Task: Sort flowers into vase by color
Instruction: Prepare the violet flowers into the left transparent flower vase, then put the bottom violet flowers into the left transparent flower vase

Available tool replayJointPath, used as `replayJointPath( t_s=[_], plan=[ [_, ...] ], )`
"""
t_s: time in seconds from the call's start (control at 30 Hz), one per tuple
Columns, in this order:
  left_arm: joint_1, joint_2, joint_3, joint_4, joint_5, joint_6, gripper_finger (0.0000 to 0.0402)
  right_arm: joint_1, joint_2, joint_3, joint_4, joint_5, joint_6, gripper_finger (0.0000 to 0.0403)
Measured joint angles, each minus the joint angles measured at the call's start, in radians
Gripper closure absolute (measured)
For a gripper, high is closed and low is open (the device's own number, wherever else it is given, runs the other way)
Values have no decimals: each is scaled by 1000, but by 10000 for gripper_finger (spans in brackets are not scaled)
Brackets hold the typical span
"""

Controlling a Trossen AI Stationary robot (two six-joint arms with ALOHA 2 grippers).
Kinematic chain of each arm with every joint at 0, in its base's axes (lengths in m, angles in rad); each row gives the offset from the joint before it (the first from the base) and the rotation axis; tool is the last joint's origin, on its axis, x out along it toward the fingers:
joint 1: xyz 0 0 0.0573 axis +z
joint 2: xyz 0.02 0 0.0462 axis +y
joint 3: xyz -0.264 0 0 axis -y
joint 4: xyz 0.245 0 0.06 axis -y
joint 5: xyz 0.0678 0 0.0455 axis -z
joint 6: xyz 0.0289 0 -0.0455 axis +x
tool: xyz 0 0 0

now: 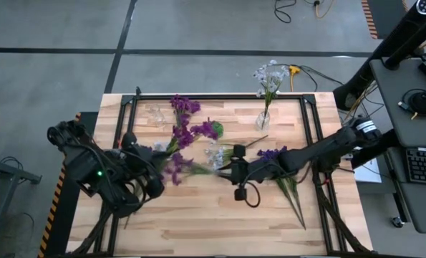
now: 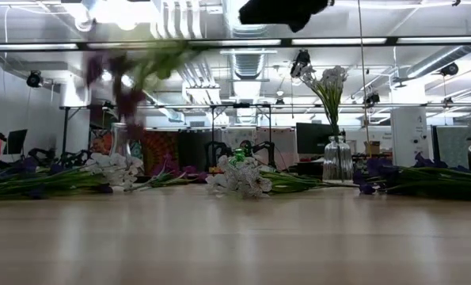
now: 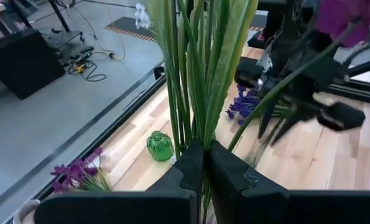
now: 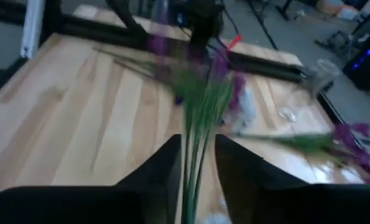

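My left gripper (image 3: pixel 204 163), at the table's left (image 1: pixel 157 159), is shut on a bunch of green stems (image 3: pixel 200 81). Their magenta blossoms (image 1: pixel 190 134) are raised over the table. My right gripper (image 4: pixel 198 171), near the middle (image 1: pixel 227 170), is open. A magenta sprig (image 1: pixel 178 170) has its thin stems (image 4: pixel 194 134) running between those fingers, blossoms toward the left arm. A glass vase (image 1: pixel 263 119) at the far right holds white flowers (image 1: pixel 268 75). More magenta sprigs (image 1: pixel 185 105), white ones (image 1: pixel 216 154) and dark blue-violet ones (image 1: pixel 271 153) lie flat on the table. My left gripper pinches several green stems (image 3: pixel 197 140) together between its two fingers, low on the stems. The stems rise out of the fingers and fan apart, lifted clear of the table. My right gripper has the sprig's stems (image 4: pixel 191 158) between its parted fingers. Whether they touch, I cannot tell.
A small green vase (image 3: pixel 160 146) stands past the table's middle, toward the far edge (image 1: pixel 218 127). A clear glass vase (image 1: pixel 155 115) stands at the far left. Black frame rails (image 1: pixel 220 95) run along the table's far and side edges. The near half is mostly bare wood (image 1: pixel 213 222).
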Motion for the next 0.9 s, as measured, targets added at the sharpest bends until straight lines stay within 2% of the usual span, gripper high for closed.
replayJointPath(
  t_s=[0.1,0.33,0.47,0.67,0.77,0.9],
  plan=[
    [0,-4,8,-13,19,2,402,-1,59,1,24,-7,-2,276],
    [0,-8,-42,-13,26,3,402,-6,105,19,-91,6,48,220],
    [0,-9,-117,-13,-48,-12,402,-6,78,19,-137,7,59,206],
    [16,-15,-203,44,-83,-18,402,-6,-1,1,-164,7,39,202],
    [21,-23,-231,171,-70,82,402,-9,-48,-27,-163,6,20,202],
    [32,-27,-262,447,50,365,402,-10,-124,-70,-190,6,-1,202]
  ],
)
